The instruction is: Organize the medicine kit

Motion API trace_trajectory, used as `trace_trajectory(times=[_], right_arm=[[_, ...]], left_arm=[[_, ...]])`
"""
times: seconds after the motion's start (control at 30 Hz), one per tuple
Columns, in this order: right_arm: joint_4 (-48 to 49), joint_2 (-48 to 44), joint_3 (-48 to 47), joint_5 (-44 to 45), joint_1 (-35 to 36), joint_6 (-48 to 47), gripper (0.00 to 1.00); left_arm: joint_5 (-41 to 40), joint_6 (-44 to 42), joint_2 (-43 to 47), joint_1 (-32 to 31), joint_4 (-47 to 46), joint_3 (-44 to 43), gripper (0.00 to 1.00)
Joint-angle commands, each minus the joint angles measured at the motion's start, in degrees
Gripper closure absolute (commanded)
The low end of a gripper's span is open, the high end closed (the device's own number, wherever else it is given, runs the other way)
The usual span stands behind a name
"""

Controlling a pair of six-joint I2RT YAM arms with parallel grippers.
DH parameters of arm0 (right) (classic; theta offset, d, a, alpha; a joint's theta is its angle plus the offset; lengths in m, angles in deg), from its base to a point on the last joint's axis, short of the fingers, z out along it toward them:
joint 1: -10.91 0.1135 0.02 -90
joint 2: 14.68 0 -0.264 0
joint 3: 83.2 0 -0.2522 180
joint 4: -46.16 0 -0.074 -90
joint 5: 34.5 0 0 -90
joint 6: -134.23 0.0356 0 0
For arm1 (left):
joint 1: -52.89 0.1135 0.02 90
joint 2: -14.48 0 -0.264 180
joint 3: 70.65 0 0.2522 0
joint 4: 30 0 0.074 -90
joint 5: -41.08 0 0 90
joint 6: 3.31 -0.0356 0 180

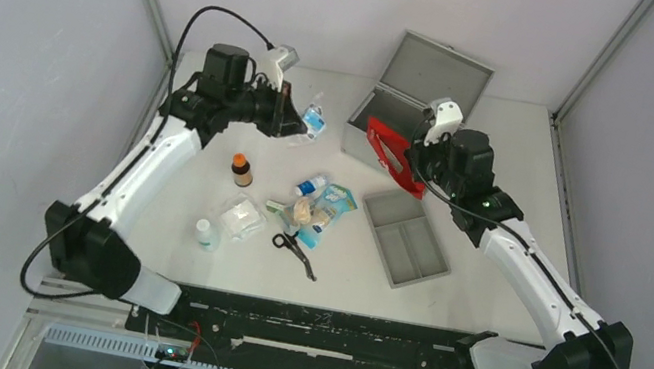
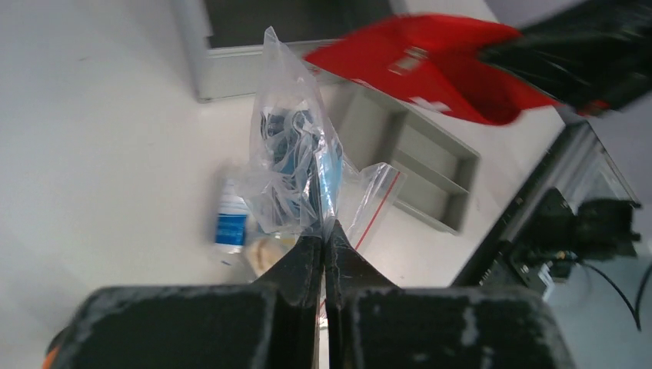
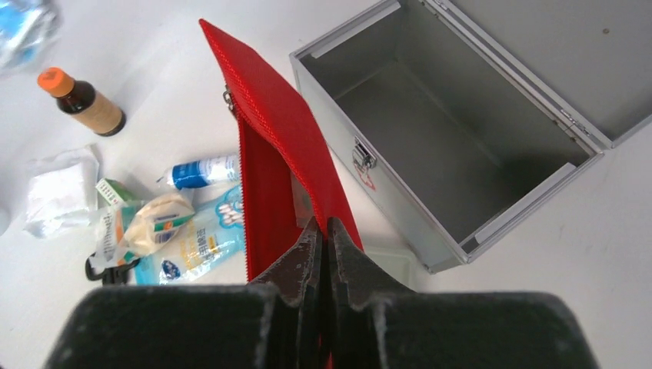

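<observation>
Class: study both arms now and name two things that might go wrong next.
The left gripper pinches the clear plastic bag of blue items by one thin edge, so it may slip free. The right gripper holds the red fabric pouch by its edge beside the open grey metal box; the pouch could snag on the rim.

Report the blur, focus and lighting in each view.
Top external: evenly lit and sharp, with no glare. Left wrist: the plastic bag is fairly clear, while the red pouch behind it is smeared and soft. Right wrist: the metal box is crisp, and the right gripper, close to the lens, looks dark and soft.
</observation>
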Motion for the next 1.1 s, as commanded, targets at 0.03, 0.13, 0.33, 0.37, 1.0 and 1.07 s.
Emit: trace_trajectory(times=[0.03,0.13,0.33,0.37,1.0,1.07], right_arm=[[6.92,0.63,-4.27,11.87,4.67,-0.16,1.00],[8.01,1.27,-5.04,17.37,6.52,1.27,1.00],[9.55,0.85,-5.09,22.74,9.22,4.95,1.00],[9.70,0.75,-5.09,23.20,9.55,5.43,1.00],[10.99,1.64,-5.09,27.73,13.81,4.48,1.00],[11.16,1.62,-4.96,28.21,14.13,4.39,1.00]], left_arm=[[2.38,3.33,9.14,-6.59,-0.78,3.48,1.00],[-0.33,4.01,10.76,-11.78,-1.71,3.54,1.00],[-4.35,7.52,6.71,-19.51,-2.07,-0.27,1.00],[-4.00,8.33,5.26,-20.00,-2.13,-1.13,1.00],[-0.67,17.40,-6.24,-20.88,-5.46,-9.66,1.00],[-1.24,17.88,-7.32,-20.82,-4.60,-10.57,1.00]])
